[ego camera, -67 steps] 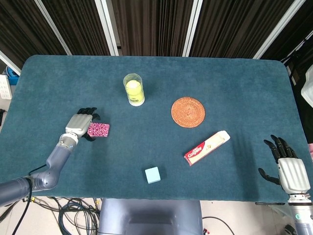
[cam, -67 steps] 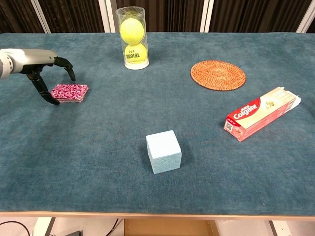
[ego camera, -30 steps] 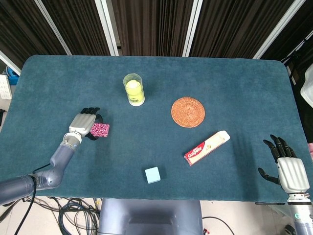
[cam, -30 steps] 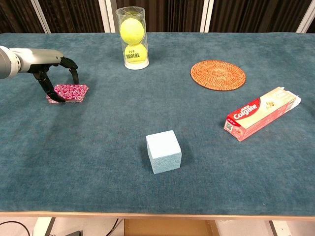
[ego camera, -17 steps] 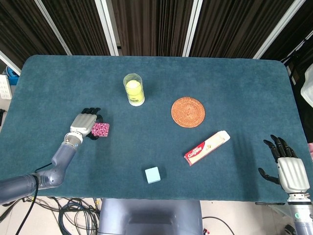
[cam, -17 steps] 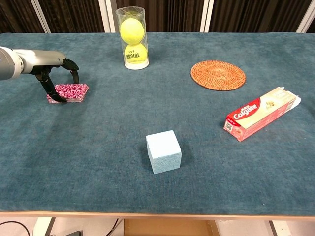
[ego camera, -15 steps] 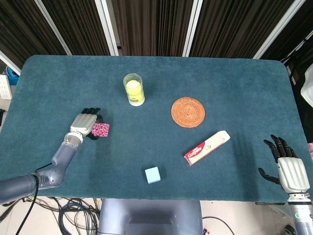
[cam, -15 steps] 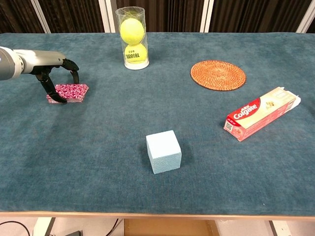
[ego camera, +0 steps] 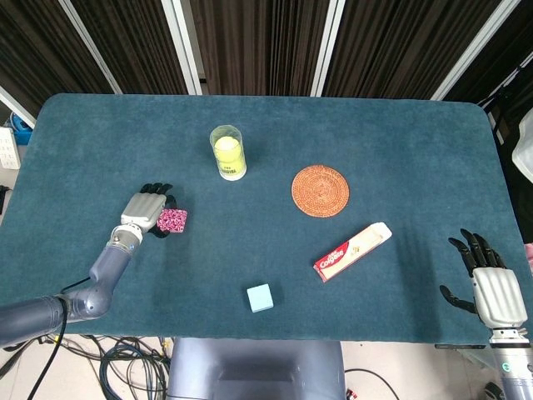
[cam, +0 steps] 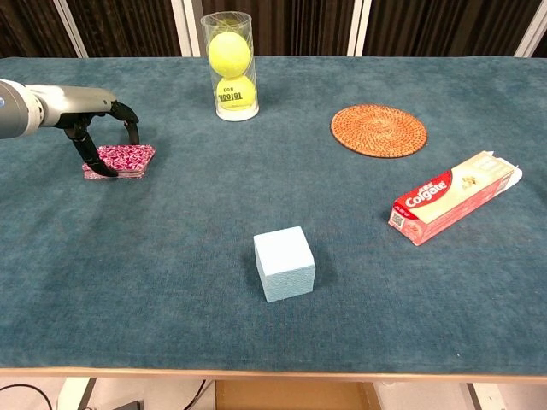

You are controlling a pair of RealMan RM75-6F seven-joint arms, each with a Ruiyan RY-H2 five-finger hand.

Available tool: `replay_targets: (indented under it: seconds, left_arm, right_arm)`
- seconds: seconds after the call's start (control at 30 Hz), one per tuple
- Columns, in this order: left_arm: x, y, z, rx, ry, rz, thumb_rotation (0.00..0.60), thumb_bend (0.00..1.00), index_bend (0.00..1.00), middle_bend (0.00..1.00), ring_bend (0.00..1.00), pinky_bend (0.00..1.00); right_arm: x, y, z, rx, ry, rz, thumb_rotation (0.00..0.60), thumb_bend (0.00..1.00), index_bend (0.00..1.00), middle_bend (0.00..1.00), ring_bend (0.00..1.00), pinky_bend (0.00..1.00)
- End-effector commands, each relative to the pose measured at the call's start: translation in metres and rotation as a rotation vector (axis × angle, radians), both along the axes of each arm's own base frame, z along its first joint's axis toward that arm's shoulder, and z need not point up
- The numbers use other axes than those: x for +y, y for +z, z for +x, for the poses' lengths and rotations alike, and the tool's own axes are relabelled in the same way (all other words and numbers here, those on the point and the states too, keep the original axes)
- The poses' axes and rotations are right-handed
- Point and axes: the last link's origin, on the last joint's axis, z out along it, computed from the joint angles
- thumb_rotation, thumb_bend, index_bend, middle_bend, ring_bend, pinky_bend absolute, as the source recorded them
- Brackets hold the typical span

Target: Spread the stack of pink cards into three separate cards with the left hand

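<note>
At head view's corner, right hand [ego camera: 493, 292]

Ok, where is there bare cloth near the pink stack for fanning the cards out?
Bare cloth runs from the pink cards rightward and toward the near edge, as far as the blue cube. The far side is tighter: the ball tube. The left hand crowds the stack's left side.

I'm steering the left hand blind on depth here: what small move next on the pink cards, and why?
Probably press lightly on the top card and slide it sideways. The left hand arches over the pink cards, fingertips at their edges, and the cards still sit as one stack on the table.
</note>
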Motion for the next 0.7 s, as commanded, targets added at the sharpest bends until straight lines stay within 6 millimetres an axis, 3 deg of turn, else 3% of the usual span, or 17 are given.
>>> replay_targets:
  seconds: [0.03, 0.7]
  left_arm:
    - [0.0, 0.0, 0.001, 0.001, -0.001, -0.003, 0.6, 0.27, 0.49, 0.15, 0.0, 0.0]
    - [-0.005, 0.01, 0.009, 0.02, -0.007, -0.017, 0.6, 0.32, 0.53, 0.16, 0.0, 0.0]
  right_arm:
    - [0.0, 0.0, 0.0, -0.002, 0.0, 0.001, 0.6, 0.21, 0.16, 0.04, 0.05, 0.19]
    - [0.0, 0.002, 0.0, -0.006, 0.001, -0.002, 0.6, 0.21, 0.17, 0.04, 0.05, 0.19]
